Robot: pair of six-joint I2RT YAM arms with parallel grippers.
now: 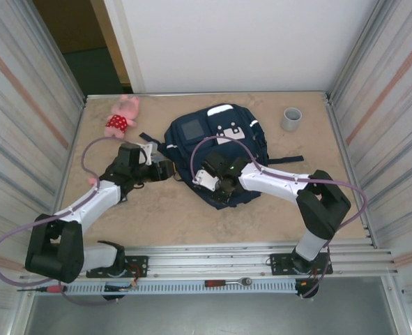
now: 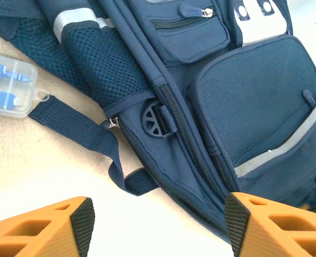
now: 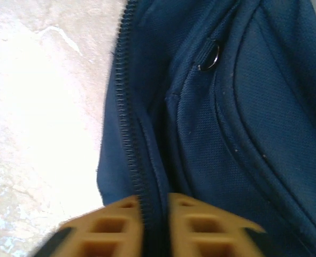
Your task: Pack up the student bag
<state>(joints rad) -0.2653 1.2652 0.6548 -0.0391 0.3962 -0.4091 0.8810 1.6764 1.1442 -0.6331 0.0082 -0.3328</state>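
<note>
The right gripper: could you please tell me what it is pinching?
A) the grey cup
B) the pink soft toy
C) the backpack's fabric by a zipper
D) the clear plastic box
C: in the right wrist view, the right gripper is closed on the backpack, pinching its navy fabric beside the zipper.

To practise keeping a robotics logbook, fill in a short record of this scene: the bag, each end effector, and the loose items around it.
bag: navy, lying mid-table
left end effector: open, beside the bag, holding nothing
right end effector: shut on bag fabric by a zip
toy: pink, far left of the bag
cup: grey, upright, far right
box: clear, blue parts inside, beside the bag
</note>
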